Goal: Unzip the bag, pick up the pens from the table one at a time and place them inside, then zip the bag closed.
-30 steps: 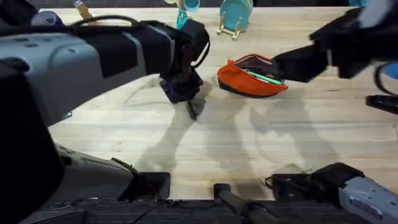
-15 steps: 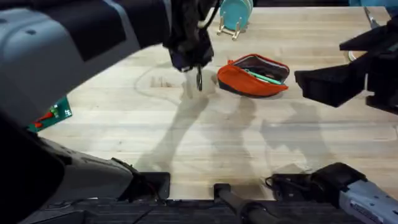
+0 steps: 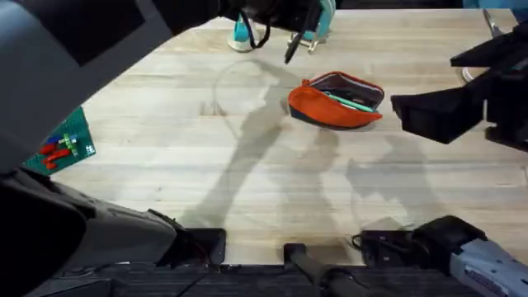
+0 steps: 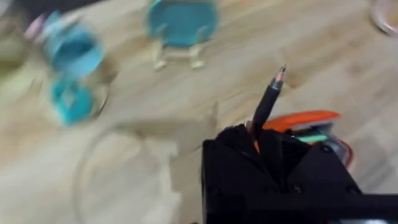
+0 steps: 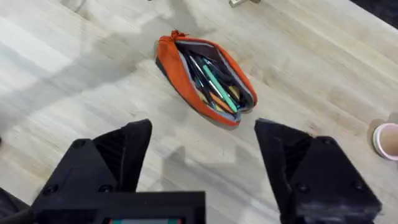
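Orange bag (image 3: 334,103) lying unzipped on tabletop (image 3: 247,181), holding green pen (image 5: 214,84); left hand (image 4: 264,134) clamping black pen (image 4: 268,102) at bag's 10 o'clock; right hand (image 5: 202,155) gaping apart.

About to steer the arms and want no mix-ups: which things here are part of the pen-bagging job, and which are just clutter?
Job:
- orange bag, unzipped, a green pen inside
- black pen held in the left end effector
- right end effector, open near the bag

Lying about:
- teal round stand
- green card
- pink cup

Both arms wear grey shells over black joints and blocky matte-black jaws.
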